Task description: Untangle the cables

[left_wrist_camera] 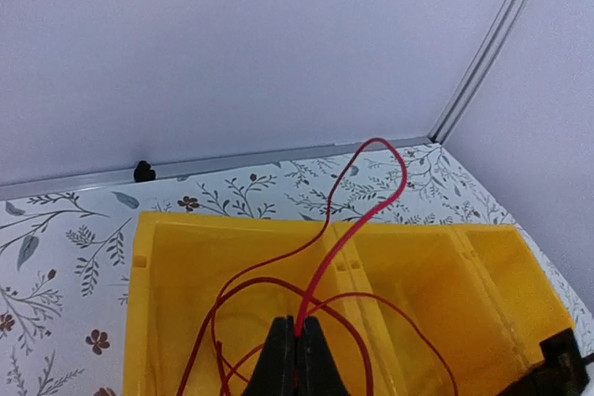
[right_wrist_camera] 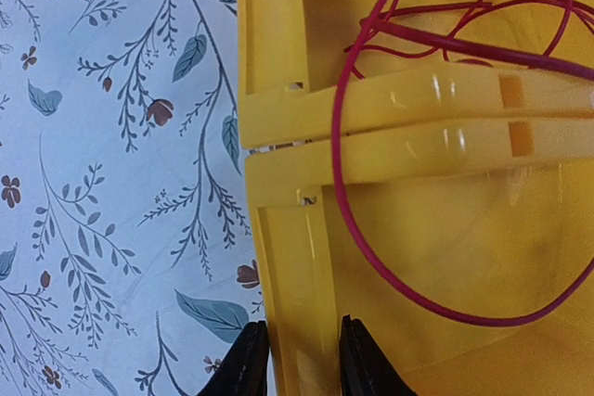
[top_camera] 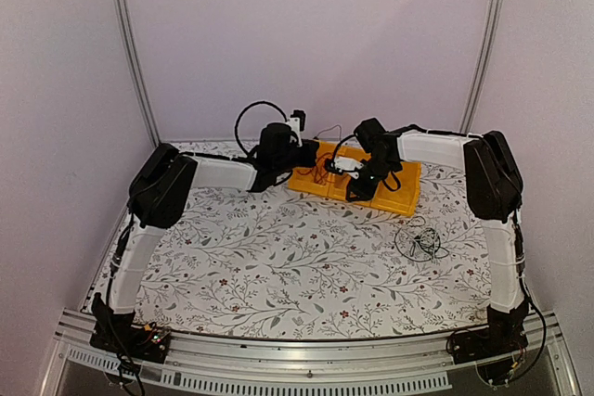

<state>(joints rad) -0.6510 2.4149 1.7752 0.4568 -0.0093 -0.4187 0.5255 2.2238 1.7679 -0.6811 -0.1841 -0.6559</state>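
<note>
left gripper [left_wrist_camera: 295,331] pinches the red cable [left_wrist_camera: 375,140]; right gripper [right_wrist_camera: 303,361] straddles the yellow bin [right_wrist_camera: 274,44] wall.

**Red wire, yellow boxes**

I see a red wire [left_wrist_camera: 325,268], very bright. The 3 yellow boxes [right_wrist_camera: 278,62] are plain and shiny, with no pattern. My table cloth [top_camera: 278,266] is white, with grey-green leaves and tiny brown-red flowers all over it. The little pile of wires [top_camera: 419,241] looks white and dark. My arms [top_camera: 223,173] are black and white. The left gripper [left_wrist_camera: 296,336] and the right gripper [right_wrist_camera: 303,345] are black. The walls [top_camera: 306,34] are pale purple, and the rails [top_camera: 130,44] are silver-grey.
</note>
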